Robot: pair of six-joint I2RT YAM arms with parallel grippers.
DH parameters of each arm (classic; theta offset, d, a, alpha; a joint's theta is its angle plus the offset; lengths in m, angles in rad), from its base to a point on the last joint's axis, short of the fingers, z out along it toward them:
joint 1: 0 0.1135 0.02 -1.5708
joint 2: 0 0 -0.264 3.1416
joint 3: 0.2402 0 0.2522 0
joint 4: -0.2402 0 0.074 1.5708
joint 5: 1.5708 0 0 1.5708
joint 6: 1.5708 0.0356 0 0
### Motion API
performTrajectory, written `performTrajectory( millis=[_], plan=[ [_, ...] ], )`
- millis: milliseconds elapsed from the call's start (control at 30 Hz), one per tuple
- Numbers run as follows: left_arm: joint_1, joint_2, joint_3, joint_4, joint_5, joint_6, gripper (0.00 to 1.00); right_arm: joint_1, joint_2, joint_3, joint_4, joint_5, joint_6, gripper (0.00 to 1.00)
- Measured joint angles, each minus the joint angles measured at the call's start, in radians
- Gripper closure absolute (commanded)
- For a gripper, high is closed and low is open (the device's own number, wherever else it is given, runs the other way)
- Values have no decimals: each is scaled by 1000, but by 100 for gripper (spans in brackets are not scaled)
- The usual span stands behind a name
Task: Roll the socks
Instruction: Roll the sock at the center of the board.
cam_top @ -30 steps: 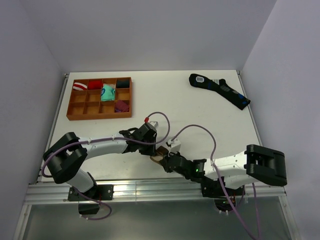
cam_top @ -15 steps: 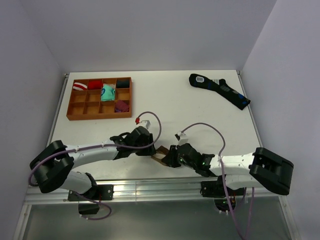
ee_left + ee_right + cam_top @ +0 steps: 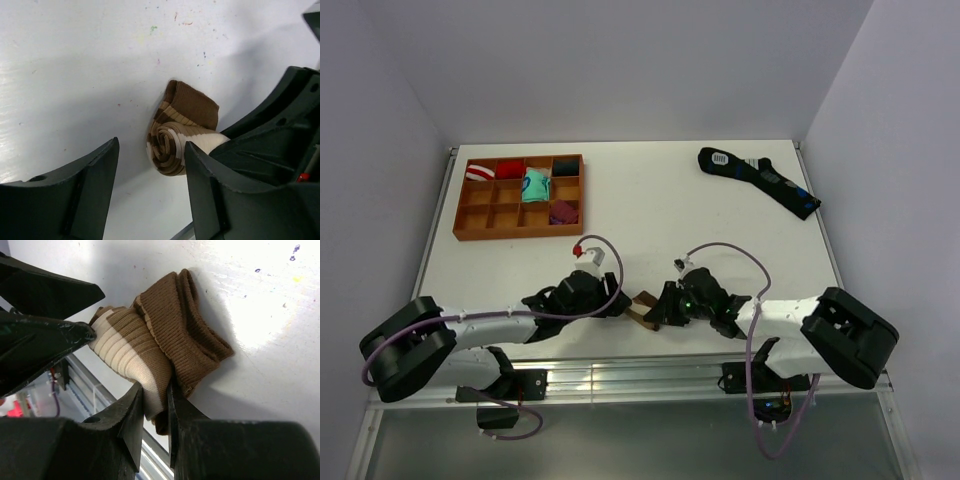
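Rolled socks (image 3: 640, 309), brown with cream stripes, lie on the table (image 3: 670, 200) close to its near edge, about midway along it. The right gripper (image 3: 155, 389) pinches the roll's cream-and-brown side between nearly closed jaws. The left gripper (image 3: 151, 146) stands with jaws spread, the roll's spiral end between them, ungripped.

Left end effector (image 3: 150, 167) now open, off socks (image 3: 181, 131)

Wooden divider tray (image 3: 520, 234) far left holds small sock bundles (image 3: 534, 186); black-navy sock (image 3: 760, 180) lies far right.
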Motion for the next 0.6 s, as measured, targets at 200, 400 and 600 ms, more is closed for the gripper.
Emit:
performTrajectory(
  millis=[200,400,600],
  plan=[
    [0,-23,-96,184,8,5,38,-61,51,4,20,-102,19,92],
    [-2,-31,-148,309,31,35,39,-100,94,2,66,-179,30,92],
    [-9,19,-183,417,37,73,39,-140,138,2,116,-257,35,92]
  ],
)
